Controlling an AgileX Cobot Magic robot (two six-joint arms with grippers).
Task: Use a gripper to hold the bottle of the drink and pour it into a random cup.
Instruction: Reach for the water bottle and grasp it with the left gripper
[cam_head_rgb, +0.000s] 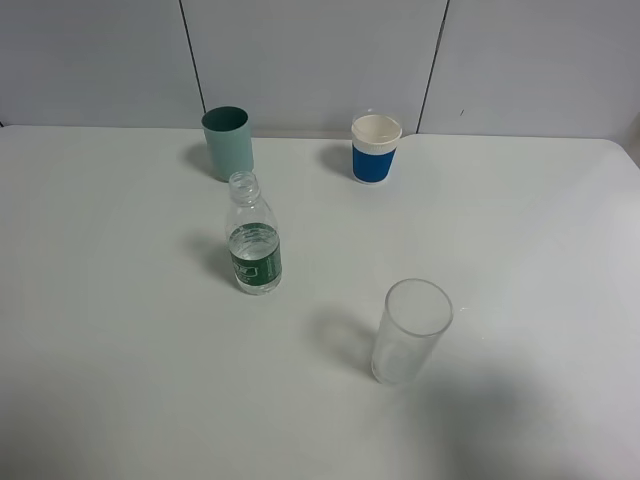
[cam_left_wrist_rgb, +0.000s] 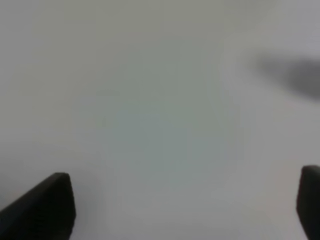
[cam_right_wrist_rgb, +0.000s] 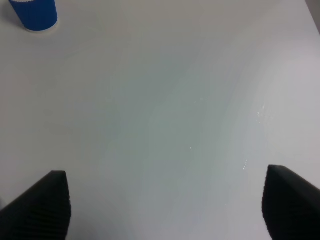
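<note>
A small clear bottle of the drink (cam_head_rgb: 254, 248) with a dark green label and an uncapped neck stands upright on the white table, left of centre. Behind it, near the back edge, stands the teal cup (cam_head_rgb: 228, 143). Neither gripper shows in the high view. In the left wrist view the left gripper (cam_left_wrist_rgb: 185, 210) is open, its dark fingers (cam_left_wrist_rgb: 47, 210) wide apart over bare table, nothing between them. The right gripper (cam_right_wrist_rgb: 167, 205) is open too in the right wrist view, with its ridged fingers (cam_right_wrist_rgb: 42, 207) spread over bare table.
A white cup with a blue sleeve (cam_head_rgb: 376, 148) stands at the back, right of the teal cup, and shows again as the blue cup (cam_right_wrist_rgb: 35, 14) in the right wrist view. A tall clear glass (cam_head_rgb: 410, 332) stands in front, right of the bottle. A grey wall runs behind the table.
</note>
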